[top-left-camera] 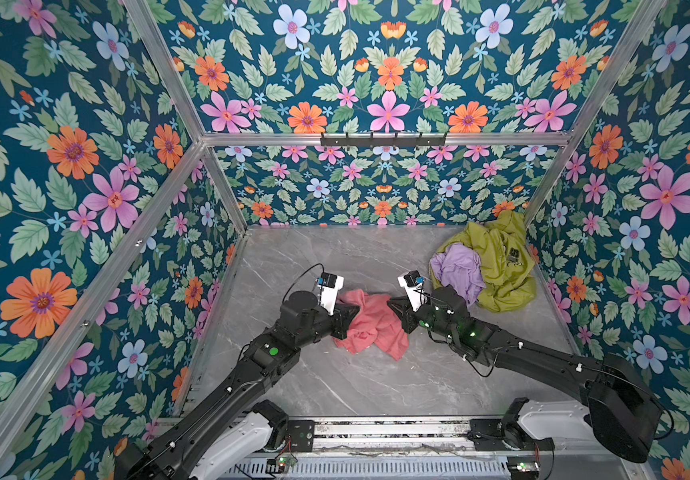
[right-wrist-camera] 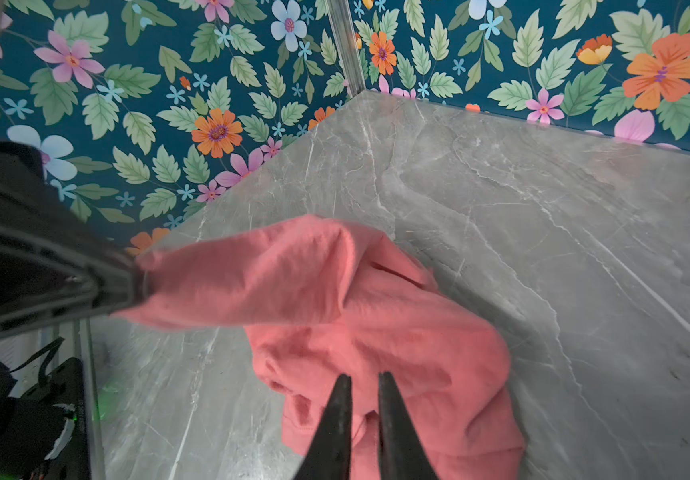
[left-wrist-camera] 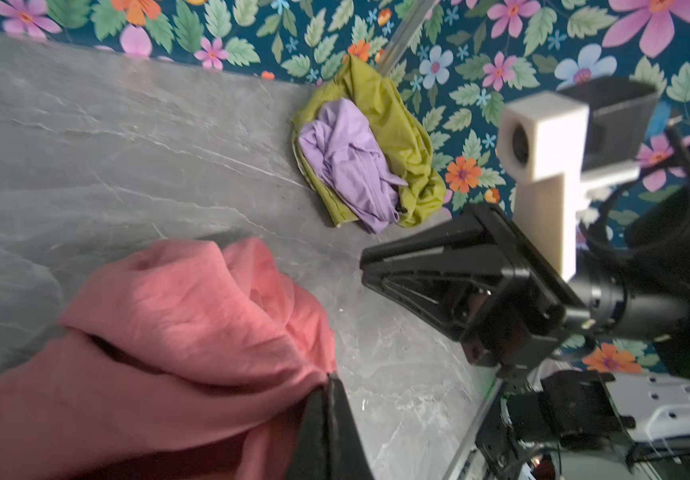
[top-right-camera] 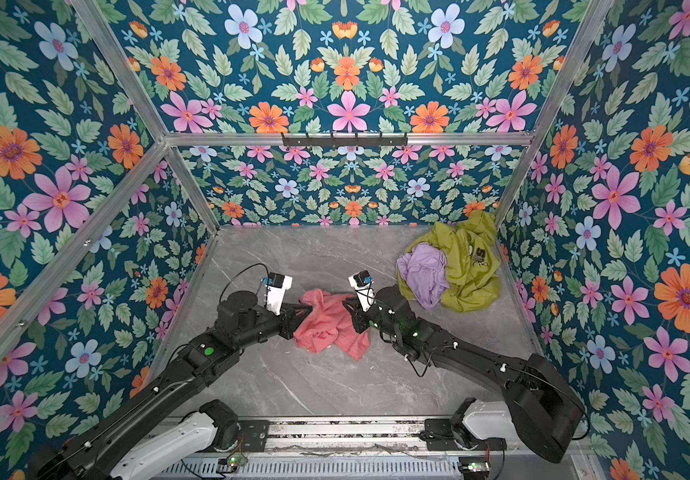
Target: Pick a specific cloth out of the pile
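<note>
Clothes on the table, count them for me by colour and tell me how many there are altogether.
Salmon-pink cloth: 1
Lilac-purple cloth: 1
Olive-green garment: 1
Total: 3

A fold of the cloth [left-wrist-camera: 193, 316] vanishes between the closed jaws of the left gripper [left-wrist-camera: 328, 380], and the frame edge crops the fabric behind them. Fingers of the right gripper [right-wrist-camera: 363, 376] are cropped behind their tips. The dark print on the olive garment [top-left-camera: 495, 245] is too small to read.
</note>
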`<act>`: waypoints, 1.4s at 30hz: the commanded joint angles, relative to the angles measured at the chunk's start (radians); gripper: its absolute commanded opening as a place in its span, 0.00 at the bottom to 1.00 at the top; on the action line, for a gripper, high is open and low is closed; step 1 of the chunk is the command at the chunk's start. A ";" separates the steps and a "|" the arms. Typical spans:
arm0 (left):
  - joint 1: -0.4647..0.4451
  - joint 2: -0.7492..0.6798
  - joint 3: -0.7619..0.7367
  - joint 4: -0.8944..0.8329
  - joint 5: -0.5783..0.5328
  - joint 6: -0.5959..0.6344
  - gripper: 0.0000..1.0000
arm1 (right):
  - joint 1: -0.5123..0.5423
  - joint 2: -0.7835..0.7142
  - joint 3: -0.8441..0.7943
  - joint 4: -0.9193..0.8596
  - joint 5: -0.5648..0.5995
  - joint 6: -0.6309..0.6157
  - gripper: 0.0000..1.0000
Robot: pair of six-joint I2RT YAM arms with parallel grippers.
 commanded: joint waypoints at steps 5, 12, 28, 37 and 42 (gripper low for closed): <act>-0.124 0.051 -0.057 -0.038 0.006 0.007 0.00 | 0.000 -0.004 0.015 -0.012 0.011 -0.003 0.15; -0.241 0.156 -0.139 0.011 0.013 0.022 0.14 | 0.000 0.019 0.033 -0.002 -0.015 0.029 0.15; -0.261 0.061 -0.147 0.033 -0.058 -0.062 0.81 | 0.000 0.110 0.078 0.024 -0.102 0.090 0.15; -0.259 -0.062 -0.098 -0.072 -0.127 -0.078 0.86 | 0.000 0.149 0.106 0.038 -0.123 0.100 0.16; -0.256 -0.116 -0.080 -0.124 -0.252 -0.089 0.83 | 0.000 0.183 0.134 0.040 -0.146 0.104 0.16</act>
